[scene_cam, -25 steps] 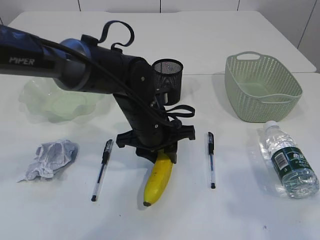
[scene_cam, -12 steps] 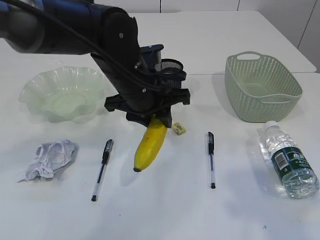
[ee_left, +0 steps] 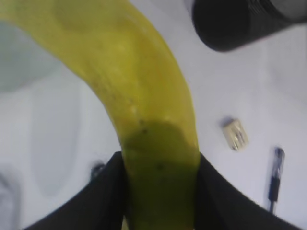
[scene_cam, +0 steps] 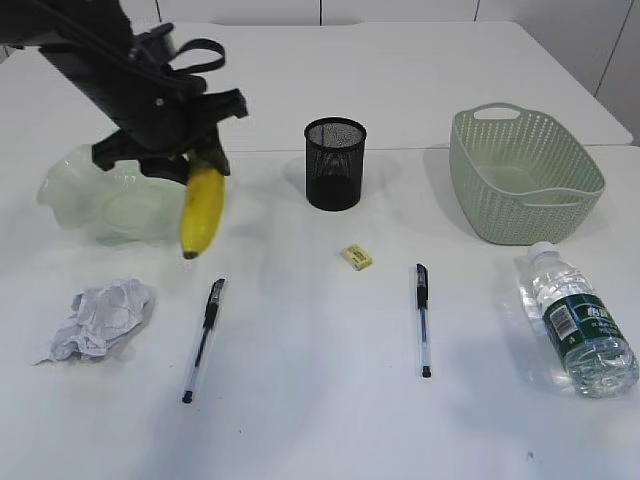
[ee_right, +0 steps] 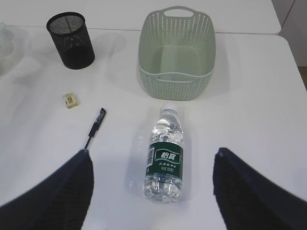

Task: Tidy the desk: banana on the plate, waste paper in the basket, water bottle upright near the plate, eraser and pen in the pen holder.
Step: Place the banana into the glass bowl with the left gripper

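Note:
My left gripper (scene_cam: 192,165) is shut on the yellow banana (scene_cam: 201,207), which hangs above the right edge of the pale green wavy plate (scene_cam: 105,215). In the left wrist view the black fingers (ee_left: 108,191) clamp the banana (ee_left: 139,91) from both sides. Crumpled waste paper (scene_cam: 100,318) lies front left. The water bottle (ee_right: 165,153) lies on its side below my open, empty right gripper (ee_right: 153,191). A yellow eraser (scene_cam: 356,257), two pens (scene_cam: 205,338) (scene_cam: 422,318) and the black mesh pen holder (scene_cam: 335,163) are on the table.
The green woven basket (scene_cam: 525,215) stands at the back right, just beyond the bottle's cap (ee_right: 169,108). The right arm does not show in the exterior view. The table's far edge runs behind the pen holder.
The left arm has lifted the banana off the table's middle and carried it up and to the left, to the plate's right edge. The eraser now shows where the arm stood.

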`<state>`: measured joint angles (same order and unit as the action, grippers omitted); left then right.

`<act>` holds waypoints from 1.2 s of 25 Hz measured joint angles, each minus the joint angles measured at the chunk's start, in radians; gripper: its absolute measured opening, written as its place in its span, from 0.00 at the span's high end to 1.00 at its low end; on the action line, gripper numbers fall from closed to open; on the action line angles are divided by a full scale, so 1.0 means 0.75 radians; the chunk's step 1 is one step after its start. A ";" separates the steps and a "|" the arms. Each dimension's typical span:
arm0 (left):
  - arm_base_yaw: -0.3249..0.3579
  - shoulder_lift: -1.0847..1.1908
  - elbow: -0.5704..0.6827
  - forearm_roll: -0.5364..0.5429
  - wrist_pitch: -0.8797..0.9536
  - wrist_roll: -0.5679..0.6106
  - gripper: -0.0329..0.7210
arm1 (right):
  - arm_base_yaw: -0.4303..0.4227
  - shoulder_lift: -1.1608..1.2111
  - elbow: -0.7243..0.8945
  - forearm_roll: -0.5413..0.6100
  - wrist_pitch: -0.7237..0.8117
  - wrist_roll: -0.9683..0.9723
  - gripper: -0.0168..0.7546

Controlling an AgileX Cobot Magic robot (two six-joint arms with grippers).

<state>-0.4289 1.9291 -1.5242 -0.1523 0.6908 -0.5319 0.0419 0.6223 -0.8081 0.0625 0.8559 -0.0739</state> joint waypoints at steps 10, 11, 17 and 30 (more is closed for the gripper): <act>0.309 0.000 0.000 -0.162 -0.238 0.000 0.60 | 0.000 0.000 0.000 0.000 0.000 0.000 0.23; 0.328 0.007 -0.003 -0.181 -0.247 0.000 0.60 | 0.000 0.000 0.000 0.000 0.000 0.000 0.23; 0.375 0.151 -0.165 -0.245 -0.232 0.000 0.60 | 0.000 0.014 0.000 -0.007 0.000 0.000 0.23; 0.375 0.417 -0.438 -0.268 -0.084 0.000 0.60 | 0.000 0.016 0.000 -0.007 0.000 0.000 0.23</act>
<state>-0.1477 2.2415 -1.8524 -0.3532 0.6277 -0.5319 0.0419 0.6346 -0.8081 0.0569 0.8559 -0.0739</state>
